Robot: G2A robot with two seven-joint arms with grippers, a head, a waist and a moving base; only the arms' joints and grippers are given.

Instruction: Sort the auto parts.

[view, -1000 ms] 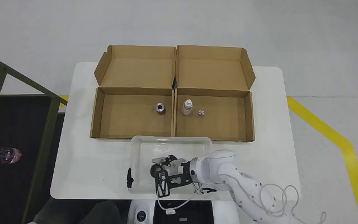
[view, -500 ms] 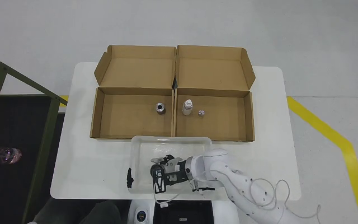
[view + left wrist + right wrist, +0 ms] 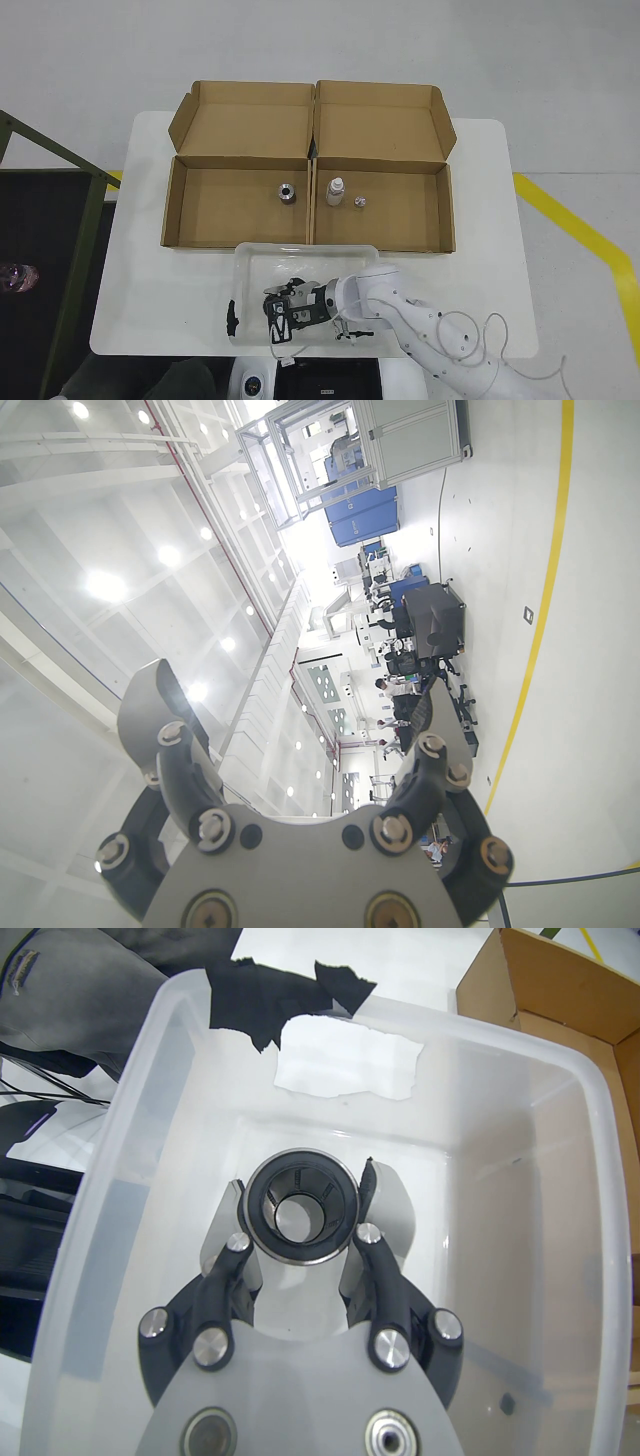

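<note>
A black-and-metal ring-shaped bearing (image 3: 300,1210) sits between the fingers of my right gripper (image 3: 300,1188), which is shut on it inside the clear plastic bin (image 3: 595,1138). In the top view the right gripper (image 3: 282,316) is low in the bin's (image 3: 305,248) left half. Another metal bearing (image 3: 287,192) lies in the left cardboard box (image 3: 220,210). A small white bottle (image 3: 336,190) and a small round part (image 3: 360,200) lie in the right cardboard box (image 3: 410,215). My left gripper (image 3: 290,690) is open, holds nothing, and has the hall's ceiling behind it.
Both boxes stand side by side behind the bin with their lids folded back. Black tape (image 3: 280,1003) sticks to the bin's end wall. White table (image 3: 140,260) surface lies free to the left and right of the bin.
My right gripper has slid a little to the left inside the bin, with the bearing between its fingers. The parts in the boxes have not moved.
</note>
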